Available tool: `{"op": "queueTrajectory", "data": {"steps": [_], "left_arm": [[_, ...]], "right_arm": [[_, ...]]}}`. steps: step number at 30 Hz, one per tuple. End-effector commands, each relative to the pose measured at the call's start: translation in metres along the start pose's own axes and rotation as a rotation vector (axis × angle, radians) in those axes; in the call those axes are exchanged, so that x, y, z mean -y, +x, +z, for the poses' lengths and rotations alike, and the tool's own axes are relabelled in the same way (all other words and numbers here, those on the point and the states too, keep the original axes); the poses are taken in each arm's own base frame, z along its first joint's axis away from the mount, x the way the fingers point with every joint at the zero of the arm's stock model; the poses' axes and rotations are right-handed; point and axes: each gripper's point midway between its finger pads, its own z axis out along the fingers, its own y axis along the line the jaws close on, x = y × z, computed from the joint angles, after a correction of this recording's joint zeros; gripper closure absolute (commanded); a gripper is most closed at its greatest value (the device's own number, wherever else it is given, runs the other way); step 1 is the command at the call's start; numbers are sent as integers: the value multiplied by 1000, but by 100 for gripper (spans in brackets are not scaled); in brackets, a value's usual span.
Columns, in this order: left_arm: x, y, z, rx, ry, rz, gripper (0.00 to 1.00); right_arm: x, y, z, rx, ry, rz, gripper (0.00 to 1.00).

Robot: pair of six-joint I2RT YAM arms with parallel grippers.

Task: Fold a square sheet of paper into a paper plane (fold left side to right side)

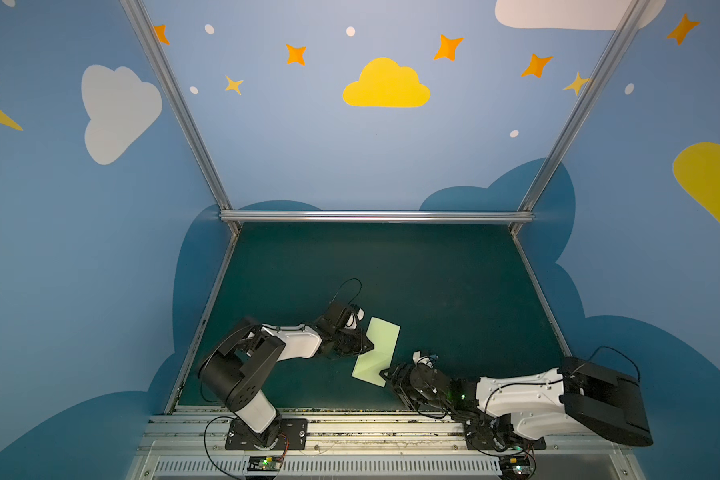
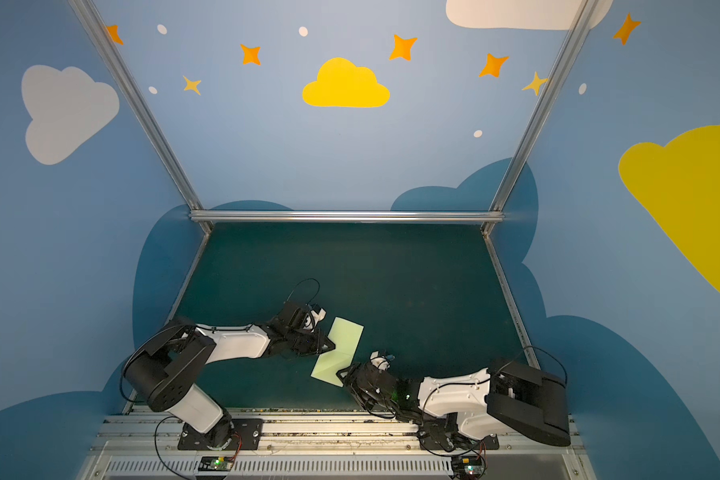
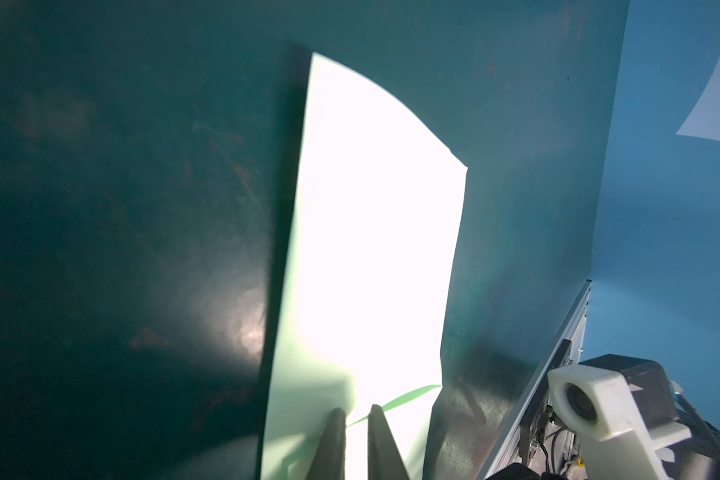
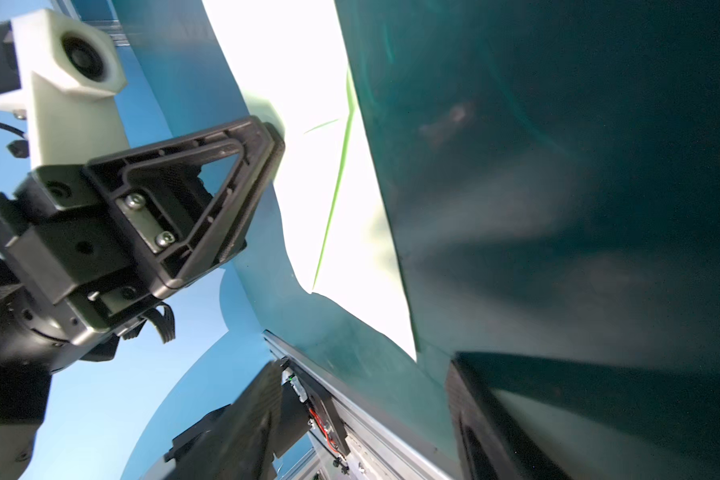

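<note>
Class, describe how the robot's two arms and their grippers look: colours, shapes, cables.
Both the left arm and right arm have white shells between black joints, with thin black cables looping out. The left gripper and right gripper have black triangular jaws and a white camera housing each.

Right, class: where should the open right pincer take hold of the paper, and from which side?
Probably the near corner of the paper, coming low from the near right. It lies nearly flat on the mat, so only an edge offers grip; that corner points between the open jaws of the right pincer, while the left pincer sits on the left edge.
</note>
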Motion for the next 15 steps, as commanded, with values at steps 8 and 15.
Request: {"op": "queueTrajectory", "data": {"steps": [8, 15], "left_arm": [[-46, 32, 2, -91, -166, -73, 86], [-45, 31, 1, -87, -163, -70, 86]], "right_arm": [[103, -39, 11, 139, 359, -95, 34], [106, -53, 24, 170, 357, -70, 34]]}}
